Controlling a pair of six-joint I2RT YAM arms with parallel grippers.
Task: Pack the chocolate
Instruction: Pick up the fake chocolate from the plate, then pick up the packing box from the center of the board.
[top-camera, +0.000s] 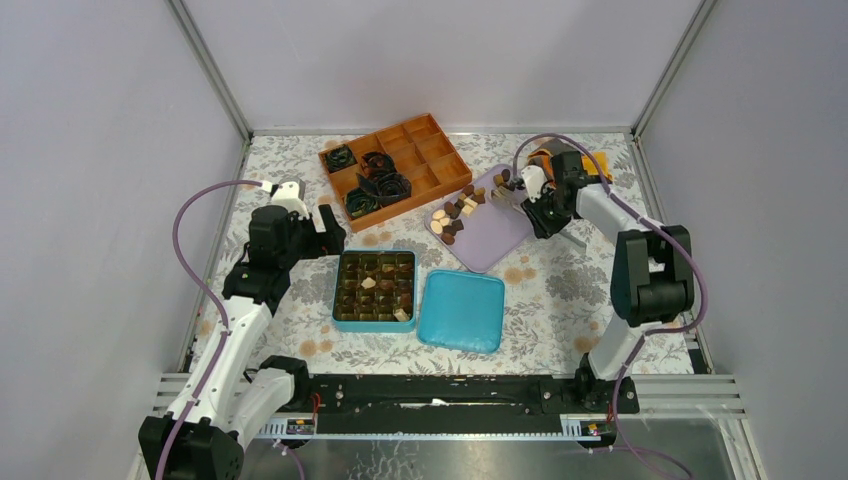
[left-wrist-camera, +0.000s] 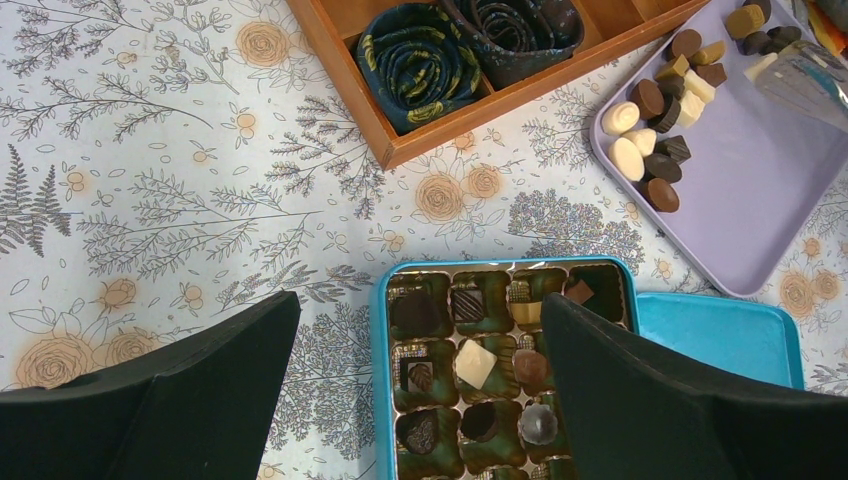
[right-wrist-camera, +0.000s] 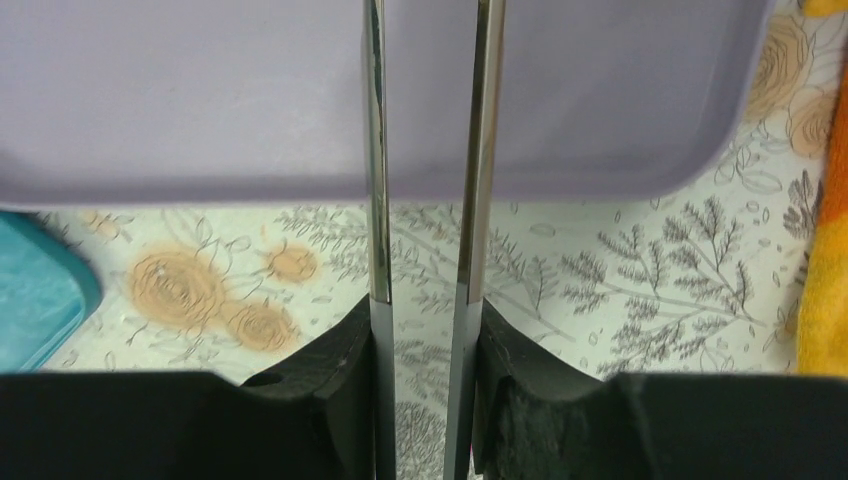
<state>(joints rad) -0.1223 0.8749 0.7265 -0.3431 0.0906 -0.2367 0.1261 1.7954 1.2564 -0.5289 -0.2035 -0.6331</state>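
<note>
Pick step in hand. Right gripper (top-camera: 527, 187), upper right of the top view, is squeezing tweezers (right-wrist-camera: 376, 150) over the purple tray (top-camera: 497, 245). Blades are nearly together with tips out of frame, so I cannot tell if a piece is pinched. Chocolate (top-camera: 455, 213) is lying on the tray's left end, and some is sitting in the teal box (top-camera: 337, 290) at centre. Left gripper (left-wrist-camera: 420, 305) is hanging spread wide. Next move calls for a firm nip, then a carry to an unfilled cell.

It looks like a robotics lab test cell: blank grey wall panels (top-camera: 100, 150) held in aluminium posts (top-camera: 212, 75) box in a single table spread with a floral cloth (top-camera: 560, 290). The left arm (top-camera: 240, 320) and the right arm (top-camera: 650, 270) are bolted to a rail (top-camera: 450, 385) along the near edge. Purple cables (top-camera: 185, 235) loop off them in the open.
</note>
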